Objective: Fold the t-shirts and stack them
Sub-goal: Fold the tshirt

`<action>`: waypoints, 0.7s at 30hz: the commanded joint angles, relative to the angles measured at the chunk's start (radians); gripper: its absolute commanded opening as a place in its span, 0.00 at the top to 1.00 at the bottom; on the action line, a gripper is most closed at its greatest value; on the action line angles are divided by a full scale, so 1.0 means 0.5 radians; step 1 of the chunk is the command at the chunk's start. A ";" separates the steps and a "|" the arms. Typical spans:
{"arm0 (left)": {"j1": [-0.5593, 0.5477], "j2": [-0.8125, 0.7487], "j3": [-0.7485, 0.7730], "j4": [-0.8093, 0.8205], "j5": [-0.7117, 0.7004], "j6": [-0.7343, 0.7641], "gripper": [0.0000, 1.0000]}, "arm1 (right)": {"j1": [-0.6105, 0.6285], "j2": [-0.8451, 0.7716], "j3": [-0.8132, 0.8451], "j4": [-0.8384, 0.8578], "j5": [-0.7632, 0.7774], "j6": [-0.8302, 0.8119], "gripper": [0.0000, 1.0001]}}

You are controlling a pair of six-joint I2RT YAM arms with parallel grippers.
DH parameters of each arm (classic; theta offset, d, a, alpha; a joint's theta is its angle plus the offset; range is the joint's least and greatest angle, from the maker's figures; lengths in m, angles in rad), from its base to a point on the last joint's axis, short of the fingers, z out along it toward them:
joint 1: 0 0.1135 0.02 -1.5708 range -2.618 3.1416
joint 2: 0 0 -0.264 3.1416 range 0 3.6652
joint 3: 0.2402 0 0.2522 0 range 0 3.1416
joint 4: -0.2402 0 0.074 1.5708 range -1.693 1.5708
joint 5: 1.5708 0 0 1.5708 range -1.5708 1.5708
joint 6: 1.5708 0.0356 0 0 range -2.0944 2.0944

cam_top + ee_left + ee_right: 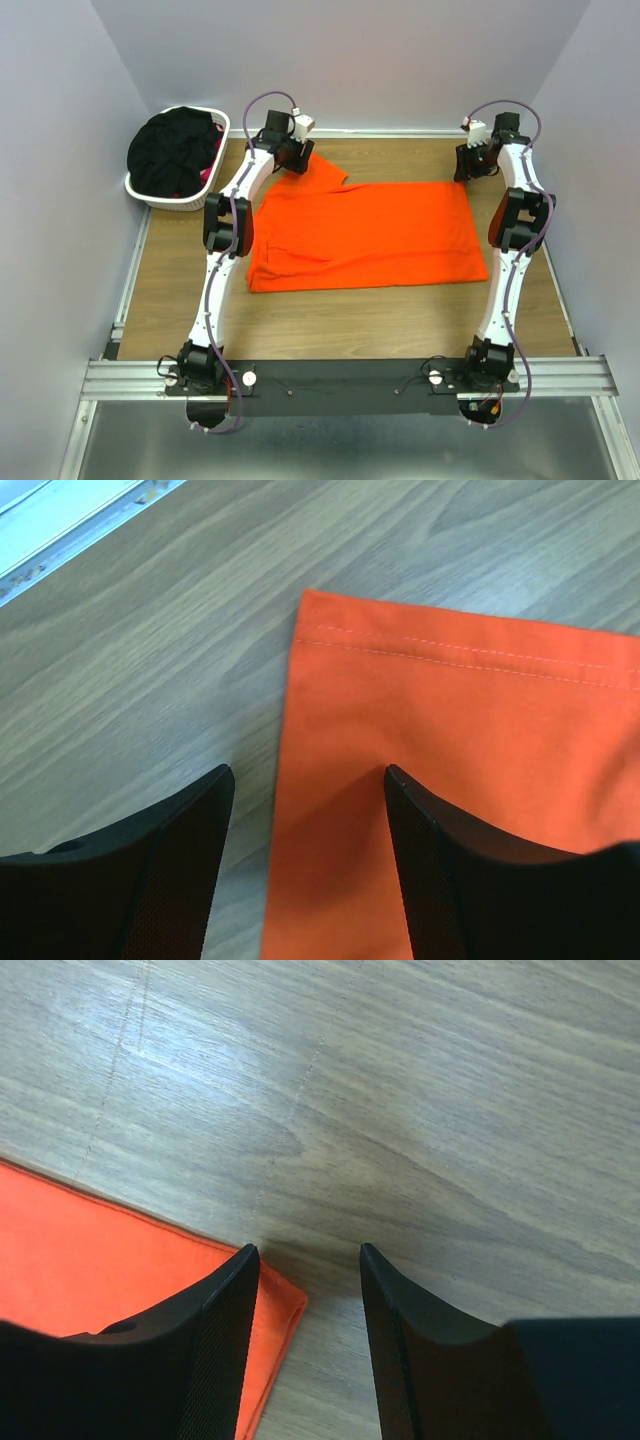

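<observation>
A bright orange t-shirt (370, 235) lies spread flat on the wooden table. My left gripper (290, 158) hovers at its far left sleeve. In the left wrist view the left gripper (308, 775) is open, straddling the sleeve's side edge: one finger over bare wood, the other over the orange cloth (450, 740). My right gripper (470, 165) is at the shirt's far right corner. In the right wrist view the right gripper (305, 1250) is open, and the folded orange corner (285, 1305) lies flat beside the left finger, ungripped. Black t-shirts (172, 150) with a bit of pink cloth (210, 172) fill a basket.
The white plastic laundry basket (160, 200) stands at the back left corner against the wall. Grey walls close the table on three sides. A metal rail (350, 375) with both arm bases runs along the near edge. A pale strip (60, 530) marks the table's far edge.
</observation>
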 commanded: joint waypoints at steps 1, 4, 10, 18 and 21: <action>0.022 0.027 0.044 -0.065 -0.050 -0.082 0.30 | 0.011 0.105 -0.095 -0.096 -0.022 0.008 0.48; 0.019 0.037 0.022 -0.105 0.014 -0.095 0.37 | 0.011 0.108 -0.098 -0.096 -0.013 0.004 0.49; 0.006 0.024 -0.033 -0.127 0.076 -0.079 0.61 | 0.008 0.108 -0.117 -0.099 -0.019 -0.005 0.54; -0.018 -0.015 -0.054 -0.115 0.012 -0.012 1.00 | 0.011 0.072 -0.135 -0.099 -0.044 -0.029 0.76; -0.006 -0.083 -0.091 -0.084 0.024 0.013 1.00 | 0.011 0.053 -0.156 -0.102 -0.053 -0.045 0.87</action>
